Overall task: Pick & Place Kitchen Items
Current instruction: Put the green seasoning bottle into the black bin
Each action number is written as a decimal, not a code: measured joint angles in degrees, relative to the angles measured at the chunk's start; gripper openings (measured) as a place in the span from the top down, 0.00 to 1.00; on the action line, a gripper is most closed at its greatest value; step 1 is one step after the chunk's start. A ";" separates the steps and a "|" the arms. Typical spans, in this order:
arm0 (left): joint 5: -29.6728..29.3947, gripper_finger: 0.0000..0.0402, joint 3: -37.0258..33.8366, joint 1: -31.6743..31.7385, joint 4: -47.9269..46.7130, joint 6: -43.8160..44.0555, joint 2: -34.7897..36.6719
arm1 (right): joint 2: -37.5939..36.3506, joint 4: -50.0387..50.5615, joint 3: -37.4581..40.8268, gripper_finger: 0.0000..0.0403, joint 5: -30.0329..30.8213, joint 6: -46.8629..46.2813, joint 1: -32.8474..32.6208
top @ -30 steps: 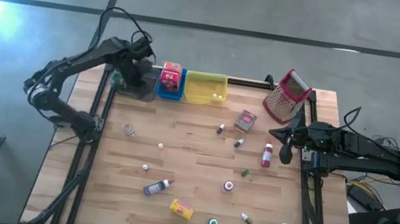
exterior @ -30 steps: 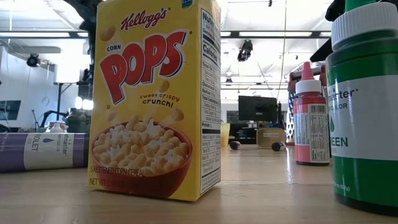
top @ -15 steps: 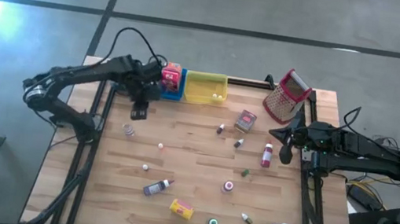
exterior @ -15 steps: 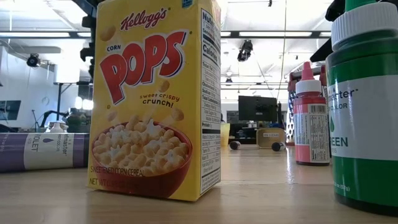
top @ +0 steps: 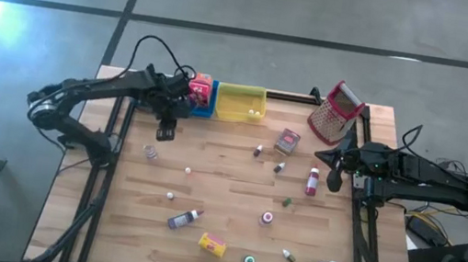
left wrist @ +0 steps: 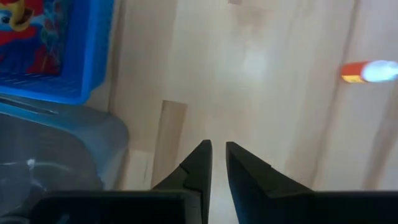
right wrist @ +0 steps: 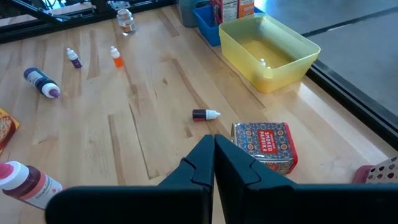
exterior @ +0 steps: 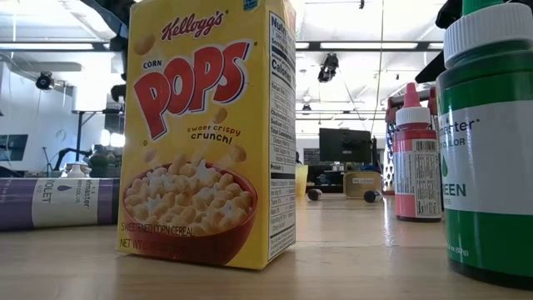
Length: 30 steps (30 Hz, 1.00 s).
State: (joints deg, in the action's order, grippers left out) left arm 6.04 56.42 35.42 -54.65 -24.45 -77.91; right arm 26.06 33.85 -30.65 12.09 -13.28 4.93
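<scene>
Left gripper (top: 163, 130) hangs empty, fingers nearly together, near the desk's back-left corner by the blue tray (top: 200, 105); jar (top: 150, 151) close by. Descend like that and it knocks the jar away.

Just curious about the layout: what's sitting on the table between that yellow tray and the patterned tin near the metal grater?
Nothing. In the right wrist view, only bare wood separates the yellow tray from the patterned tin; the high view agrees.

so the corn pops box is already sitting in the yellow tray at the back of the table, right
Not quite. The Corn Pops box lies on the bare wood near the front edge, as the high view shows. The yellow tray does sit at the back of the table.
</scene>
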 joint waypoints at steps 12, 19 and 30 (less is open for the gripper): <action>-3.76 0.87 -0.54 4.24 4.58 0.16 -6.02 | 0.00 0.01 0.00 0.98 -0.01 0.00 -0.04; -7.88 0.87 0.09 5.44 5.69 -0.15 -8.30 | 0.00 0.01 0.00 0.98 -0.01 0.00 -0.04; -8.56 0.87 0.07 7.52 7.36 -0.56 -8.52 | 0.00 0.00 0.00 0.98 -0.01 0.00 -0.02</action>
State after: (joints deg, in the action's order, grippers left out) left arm -2.53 56.49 42.94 -47.30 -25.00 -86.44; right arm 26.06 33.86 -30.65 12.08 -13.28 4.91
